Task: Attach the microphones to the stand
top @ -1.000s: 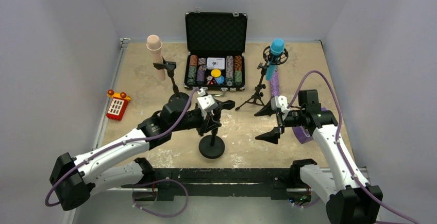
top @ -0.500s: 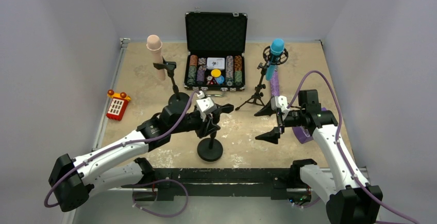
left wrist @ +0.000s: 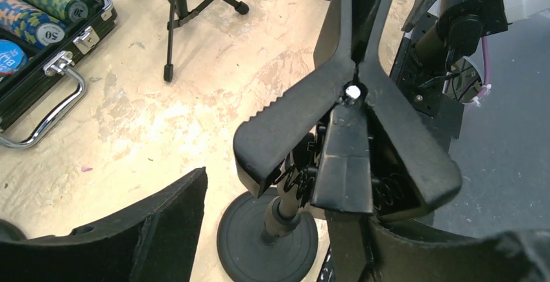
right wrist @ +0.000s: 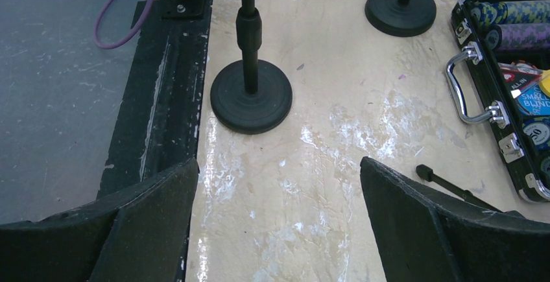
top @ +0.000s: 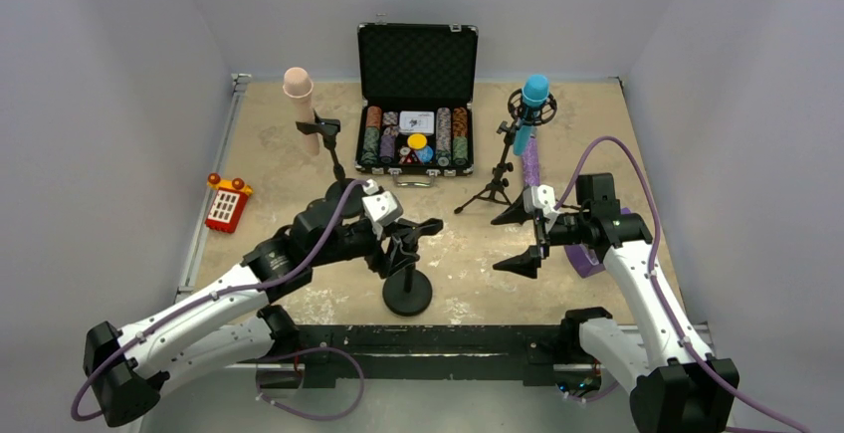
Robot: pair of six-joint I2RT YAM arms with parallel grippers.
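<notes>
A black stand with a round base [top: 408, 292] rises near the front edge, and its spring clip [left wrist: 350, 120] holds nothing. My left gripper [top: 406, 240] is open around that clip; the left finger [left wrist: 136, 230] is well clear, and the right finger shows low behind the clip. A beige microphone [top: 299, 95] sits clipped in a second stand [top: 343, 192]. A blue microphone [top: 532, 105] sits in a tripod stand [top: 493, 186]. A purple microphone [top: 530, 162] lies on the table, partly hidden by my right arm. My right gripper [top: 527, 236] hangs open over bare table [right wrist: 285, 185].
An open black case of poker chips [top: 416, 139] stands at the back centre, its handle [right wrist: 467, 94] facing me. A red and yellow toy [top: 227, 202] lies at the left. Grey walls close three sides. A black rail [right wrist: 162, 100] runs along the near edge.
My left gripper has opened off the front stand's clip and drawn back to the left. The stand stays upright. The right arm has not moved.
</notes>
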